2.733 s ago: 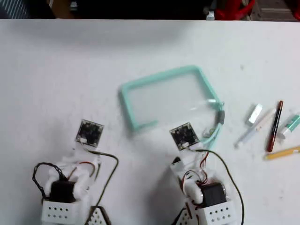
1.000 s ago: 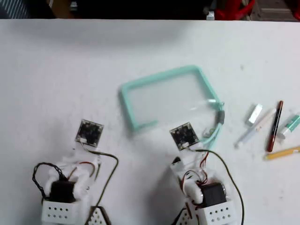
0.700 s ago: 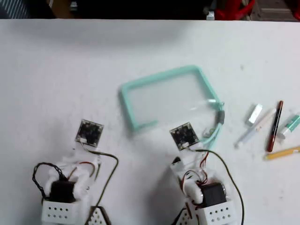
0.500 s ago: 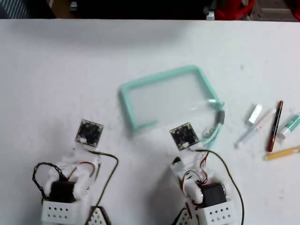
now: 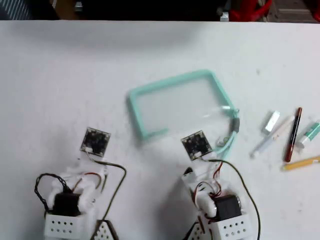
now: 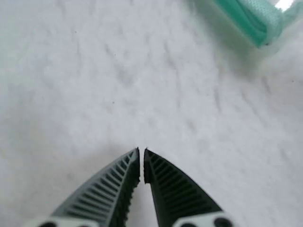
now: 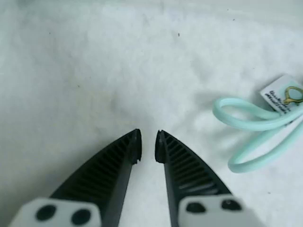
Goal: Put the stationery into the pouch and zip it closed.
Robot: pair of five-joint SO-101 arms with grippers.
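Observation:
A clear pouch [image 5: 180, 102] with a teal border lies flat mid-table, its teal strap loop [image 5: 227, 142] trailing toward the right arm [image 5: 215, 200]. The stationery lies to its right: a white pen [image 5: 272, 136], a dark red pen [image 5: 293, 134], a yellow pencil [image 5: 301, 163], a green-and-white piece [image 5: 310, 134] and a small white piece [image 5: 271, 121]. My left gripper [image 6: 141, 151] is shut and empty above bare table, with the pouch's corner [image 6: 255, 21] beyond it. My right gripper [image 7: 147, 142] is shut but for a slim gap, holding nothing, beside the strap loop [image 7: 255, 123] and its tag [image 7: 284, 94].
The white table [image 5: 60, 75] has free room to the left of and behind the pouch. Both arm bases stand at the near edge, the left arm [image 5: 75, 185] well away from the pouch. The table's far edge meets a dark background.

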